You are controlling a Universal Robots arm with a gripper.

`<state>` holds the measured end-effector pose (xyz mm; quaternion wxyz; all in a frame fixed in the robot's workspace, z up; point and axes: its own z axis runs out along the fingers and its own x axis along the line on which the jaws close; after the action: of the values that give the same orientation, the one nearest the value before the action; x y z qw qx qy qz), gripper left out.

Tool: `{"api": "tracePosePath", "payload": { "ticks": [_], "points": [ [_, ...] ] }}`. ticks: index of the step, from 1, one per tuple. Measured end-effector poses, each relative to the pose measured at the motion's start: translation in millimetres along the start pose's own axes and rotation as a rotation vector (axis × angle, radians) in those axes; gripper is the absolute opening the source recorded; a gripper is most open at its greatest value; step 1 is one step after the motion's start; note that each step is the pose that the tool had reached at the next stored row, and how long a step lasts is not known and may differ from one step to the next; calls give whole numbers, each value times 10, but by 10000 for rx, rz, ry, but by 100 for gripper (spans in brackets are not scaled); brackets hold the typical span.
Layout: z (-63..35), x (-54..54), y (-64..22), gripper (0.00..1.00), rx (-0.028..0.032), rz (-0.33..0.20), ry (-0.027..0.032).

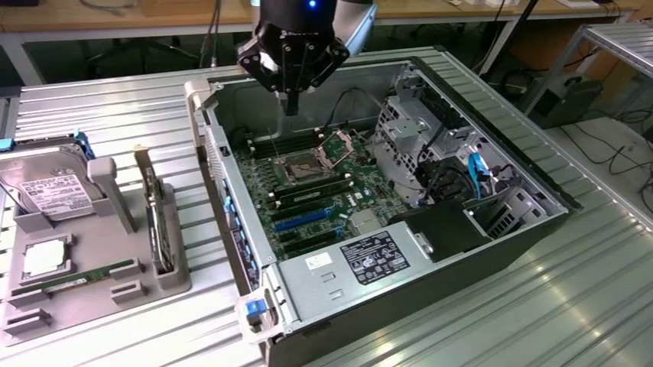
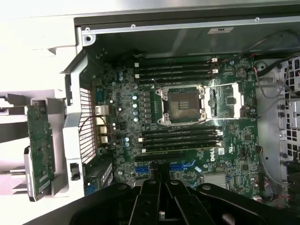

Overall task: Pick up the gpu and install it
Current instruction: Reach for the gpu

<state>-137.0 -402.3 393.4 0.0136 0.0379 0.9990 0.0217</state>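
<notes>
The gpu stands on edge in a slot of the grey holder at the exterior view's left, its silvery bracket pointing up at the far end. In the wrist view the gpu shows as a green board beside the case wall. My gripper hangs shut and empty over the far end of the open computer case, above the motherboard. Seen from the wrist, the gripper has its dark fingers together over the motherboard near the blue slots.
The holder also carries a hard drive, a processor and a green memory stick. Inside the case are an open processor socket, a drive cage, cables and a labelled power supply. Ribbed metal table lies around it.
</notes>
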Motion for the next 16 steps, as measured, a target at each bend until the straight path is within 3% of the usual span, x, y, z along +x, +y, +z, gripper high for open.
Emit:
{"api": "tracePosePath", "payload": {
  "ticks": [8,11,16],
  "points": [
    [-13,359,-103,11,-2,-2,-5],
    [-22,609,-168,11,-2,0,-6],
    [-28,826,-216,11,-2,0,-7]
  ]
}}
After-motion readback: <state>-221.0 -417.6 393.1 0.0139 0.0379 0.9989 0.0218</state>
